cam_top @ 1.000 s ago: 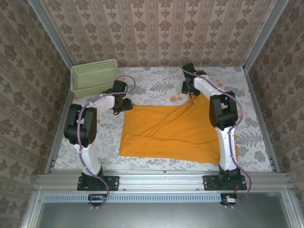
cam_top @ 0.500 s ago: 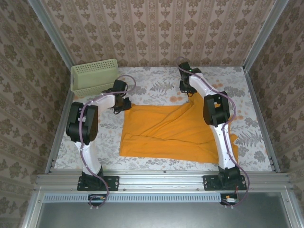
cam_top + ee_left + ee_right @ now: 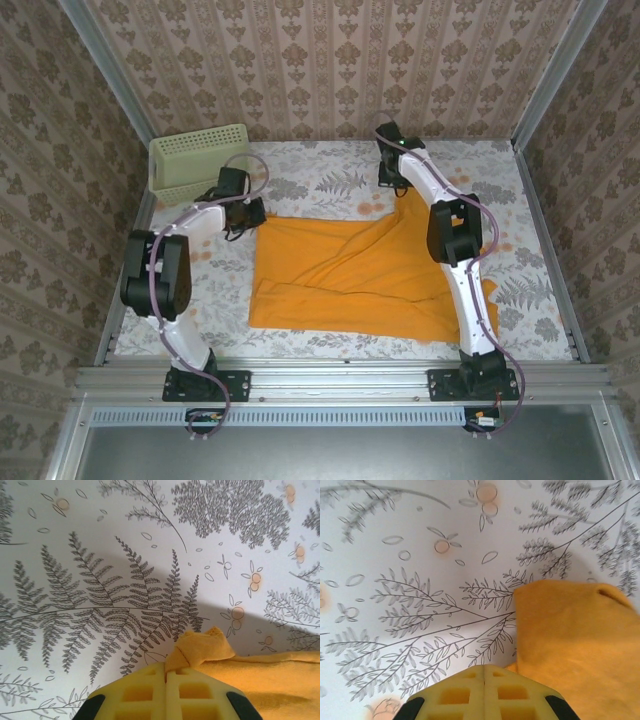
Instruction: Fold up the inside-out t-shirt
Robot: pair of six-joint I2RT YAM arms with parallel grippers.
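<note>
While the shirt (image 3: 350, 275) lies on the desk (image 3: 320, 185), the left end effector (image 3: 166, 669) pinches one far corner and the right end effector (image 3: 485, 670) clamps the other.

- The t-shirt (image 3: 350, 275) lies spread on the table (image 3: 320, 180), across the middle and toward the near edge, between my two arms.
- My left gripper (image 3: 243, 212) is at the shirt's far left corner. That corner sticks out ahead of my pressed-together jaws, and the rest of the cloth trails off to the right.
- My right gripper (image 3: 396, 183) is at the far right corner, farther back than the left one, jaws together, with the cloth on their right.
- The basket (image 3: 197, 162) stands in the table's far left corner, behind my left gripper and apart from the shirt.
</note>
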